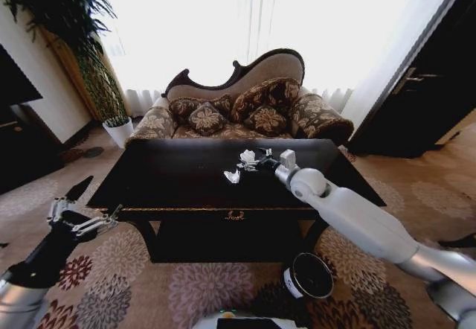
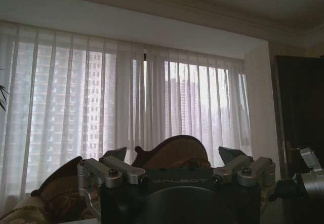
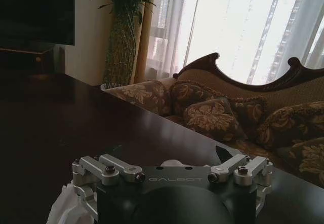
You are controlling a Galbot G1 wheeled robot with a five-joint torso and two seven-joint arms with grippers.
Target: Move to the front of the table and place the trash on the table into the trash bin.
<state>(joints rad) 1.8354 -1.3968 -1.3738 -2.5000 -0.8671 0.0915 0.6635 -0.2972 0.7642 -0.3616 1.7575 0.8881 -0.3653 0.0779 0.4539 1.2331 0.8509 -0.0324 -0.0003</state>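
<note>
Bright curtained windows and a patterned sofa (image 1: 245, 109) back a glossy black worktop (image 1: 171, 176); the right tool (image 1: 256, 161) reaches over its middle with jaws spread beside crumpled white paper scraps (image 1: 239, 167), holding nothing; the left tool (image 1: 83, 208) hangs open off the worktop's near left corner; a round dark trash bin (image 1: 309, 275) stands on the floral carpet (image 1: 208, 288) in front.

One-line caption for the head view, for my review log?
Right gripper reaches over white paper scraps on the black table; left gripper open beside it; trash bin below.
</note>
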